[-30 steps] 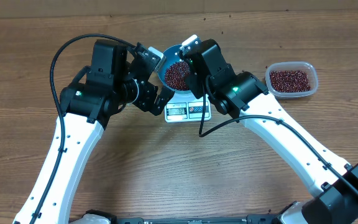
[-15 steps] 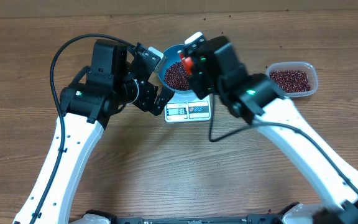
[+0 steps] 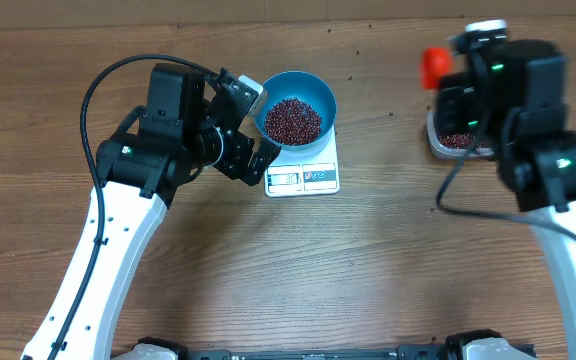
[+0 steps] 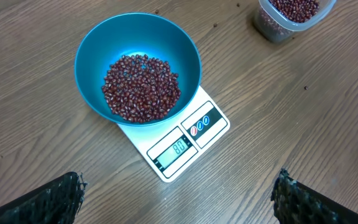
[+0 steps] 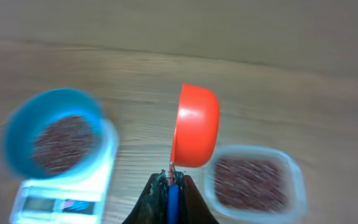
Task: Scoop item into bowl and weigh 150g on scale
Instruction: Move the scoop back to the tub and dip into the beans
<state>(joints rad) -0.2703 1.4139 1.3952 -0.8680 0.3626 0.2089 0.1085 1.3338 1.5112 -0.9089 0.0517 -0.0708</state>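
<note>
- Overhead: the light-blue bowl (image 3: 313,88) sits on the far half of the white scale (image 3: 303,176), whose display edge faces the robot. A heap of dark red-brown beans (image 3: 294,120) lies in the bowl.
- Overhead: the left claw (image 3: 258,125) is just beside the bowl's left rim. Its fingers are spread wide and hold nothing.
- Overhead: the right arm is well apart from the scale, on the right side of the counter (image 3: 368,260). The right claw (image 3: 450,78) carries a red scoop (image 3: 434,65). The arm covers most of the clear tub (image 3: 446,140); only one corner with beans shows.
- Left wrist: I look down on the bowl (image 4: 92,56), with the beans (image 4: 142,87) piled in its bottom. The scale (image 4: 188,137) sticks out from under it towards the camera, and I read its display as 80.
- Left wrist: the two dark fingers (image 4: 55,199) stand at the lower corners of the view, released, with bare counter between them. The clear tub (image 4: 263,22) is at the top right, well away from the scale.
- Right wrist: this view is blurred. The right claw (image 5: 168,186) is clenched on the handle of the red scoop (image 5: 196,126). The scoop stands on edge with its mouth turned towards the bowl side; I cannot tell whether it holds anything.
- Right wrist: the scoop is between the bowl (image 5: 17,124) on the scale (image 5: 61,193), at left, and the clear tub (image 5: 291,174) of beans, at lower right.
</note>
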